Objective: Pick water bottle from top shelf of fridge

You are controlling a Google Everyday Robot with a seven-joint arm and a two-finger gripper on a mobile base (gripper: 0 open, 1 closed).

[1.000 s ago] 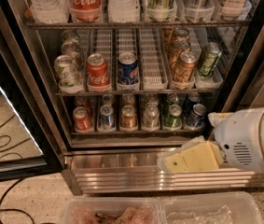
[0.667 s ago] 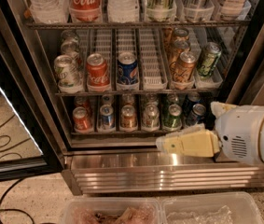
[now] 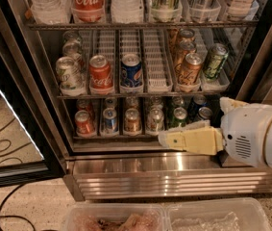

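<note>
Your gripper (image 3: 169, 139) is hovering low before the bottom can row of the fridge (image 3: 174, 167); I cannot tell if it is open or closed. The water bottle (image 3: 126, 4) is standing on the top shelf (image 3: 140, 26), just right of the Coca-Cola bottle (image 3: 87, 1). You are needing height: try lifting clear of the cans before reaching in.

The gripper (image 3: 168, 139) juts in from the right, low before the fridge (image 3: 35, 76) and just above its ribbed steel base panel (image 3: 140, 178), well below the top shelf (image 3: 140, 26) (two racks of cans (image 3: 100, 73) lie between) where the water bottle (image 3: 126, 1) stands beside a red Coca-Cola bottle (image 3: 88, 1).
</note>
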